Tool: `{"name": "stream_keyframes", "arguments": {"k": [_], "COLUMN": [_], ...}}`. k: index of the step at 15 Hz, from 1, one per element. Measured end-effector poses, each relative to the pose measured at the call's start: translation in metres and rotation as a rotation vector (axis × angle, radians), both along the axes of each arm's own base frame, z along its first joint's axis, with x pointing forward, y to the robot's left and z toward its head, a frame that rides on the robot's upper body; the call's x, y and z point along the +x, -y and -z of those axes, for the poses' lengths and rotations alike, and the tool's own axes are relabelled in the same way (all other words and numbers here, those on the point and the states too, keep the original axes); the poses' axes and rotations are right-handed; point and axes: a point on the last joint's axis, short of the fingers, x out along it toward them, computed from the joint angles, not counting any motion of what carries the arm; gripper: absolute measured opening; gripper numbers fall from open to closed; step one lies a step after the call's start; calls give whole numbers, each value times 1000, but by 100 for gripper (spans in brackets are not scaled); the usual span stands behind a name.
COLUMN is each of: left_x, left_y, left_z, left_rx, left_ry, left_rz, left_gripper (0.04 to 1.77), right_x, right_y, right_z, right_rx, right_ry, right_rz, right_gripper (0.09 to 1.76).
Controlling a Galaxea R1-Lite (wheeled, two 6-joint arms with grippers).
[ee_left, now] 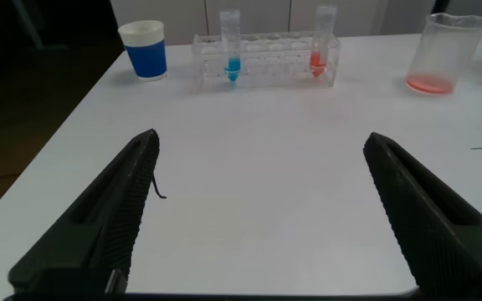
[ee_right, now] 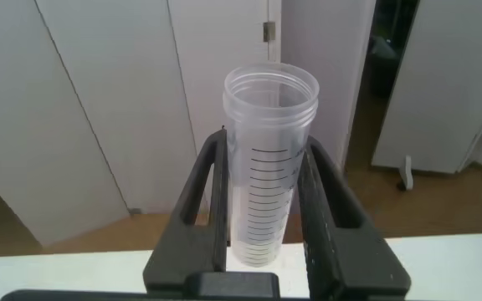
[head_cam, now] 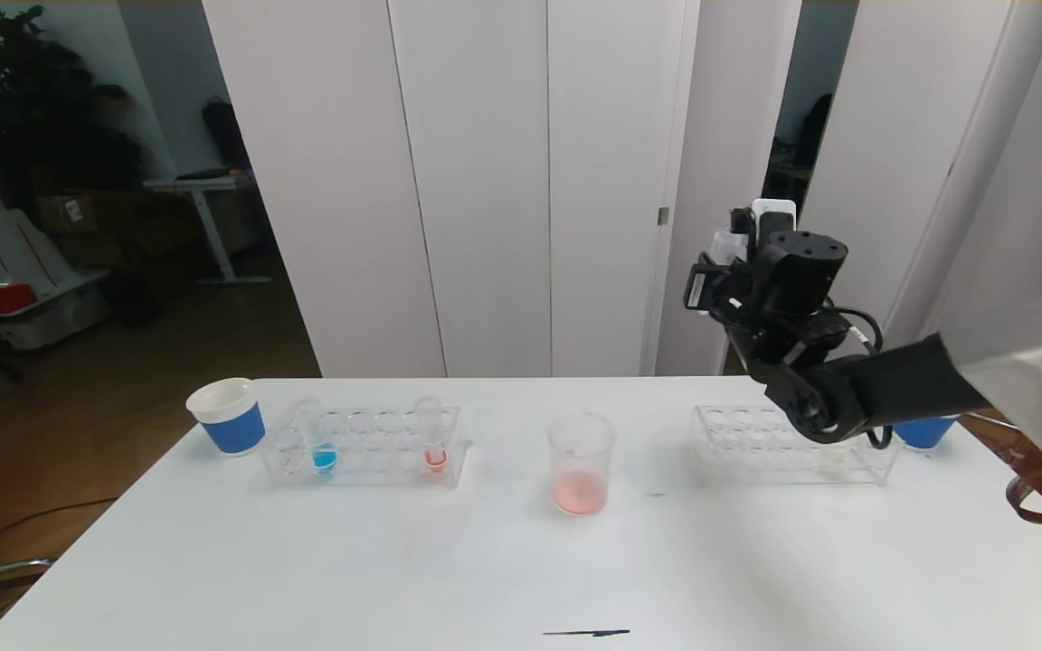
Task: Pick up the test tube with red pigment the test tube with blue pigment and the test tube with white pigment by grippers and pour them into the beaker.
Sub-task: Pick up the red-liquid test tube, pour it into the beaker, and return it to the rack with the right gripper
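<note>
Progress looks partial: beaker (head_cam: 581,463) at table centre holds pink liquid, right claw (ee_right: 262,209) at two o'clock pinches a tube (ee_right: 268,159), blue tube (head_cam: 322,438) remains racked at ten o'clock, left claw (ee_left: 258,209) spread.

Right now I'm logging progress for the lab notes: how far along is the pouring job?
Done: the clear glass beaker already holds pinkish-red liquid.
In hand: the right end effector is shut on a clear graduated tube, raised above the right-hand rack; its contents aren't visible.
Left: the slim tube with cyan-blue liquid stands in the left rack, beside an orange-red tube. The left end effector is open, low over the table.
</note>
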Motion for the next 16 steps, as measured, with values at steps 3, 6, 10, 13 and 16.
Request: {"name": "stream_keyframes", "arguments": {"k": [3,6,10,13,16], "left_x": [0,0,0,0,0], "left_y": [0,0,0,0,0], "left_z": [0,0,0,0,0], "left_rx": [0,0,0,0,0], "left_ry": [0,0,0,0,0], "left_rz": [0,0,0,0,0], "left_gripper": [175,175,175,175,175], "right_x": [-9,-21,-41,-56,-66], "right_y": [30,59,128,183,215], "right_z": [-4,-16,-40,-52,-46], "right_rx": [0,-42,-214,-233,-58], "right_ry": [-36,-20,100,150,179], "right_rz": [69,147,335,455,469], "right_gripper": [58,58,58,58,58]}}
